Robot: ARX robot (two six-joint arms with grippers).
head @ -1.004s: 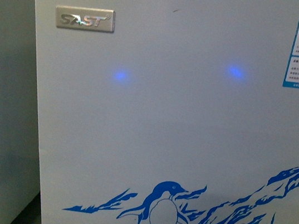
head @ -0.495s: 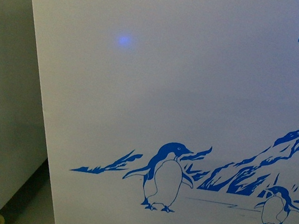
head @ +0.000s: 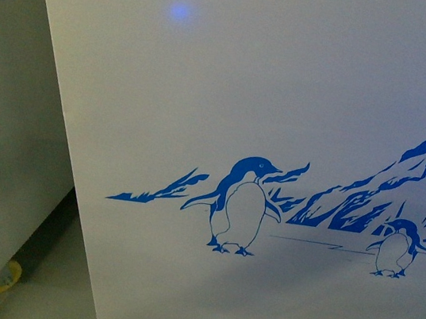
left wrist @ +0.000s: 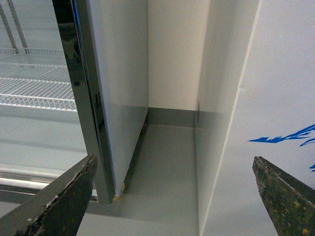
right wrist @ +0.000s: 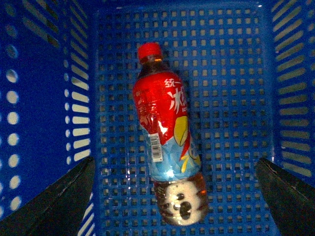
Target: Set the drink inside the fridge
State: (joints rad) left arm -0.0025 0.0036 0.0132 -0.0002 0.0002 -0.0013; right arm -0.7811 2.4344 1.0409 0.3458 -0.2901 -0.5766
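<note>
We read "统一" on the drink (right wrist: 167, 147) lying in a blue basket (right wrist: 236, 98), in front of our spread right tool (right wrist: 174, 161). Our left tool (left wrist: 174, 160), also spread, points beside the fridge (head: 286, 98).

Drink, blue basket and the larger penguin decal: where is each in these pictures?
drink (right wrist: 162, 113), right wrist view, red label at mid-body.
blue basket (right wrist: 236, 73), right wrist view, bare perforated floor beside the drink.
larger penguin decal (head: 239, 208), front view, its white belly.
</note>
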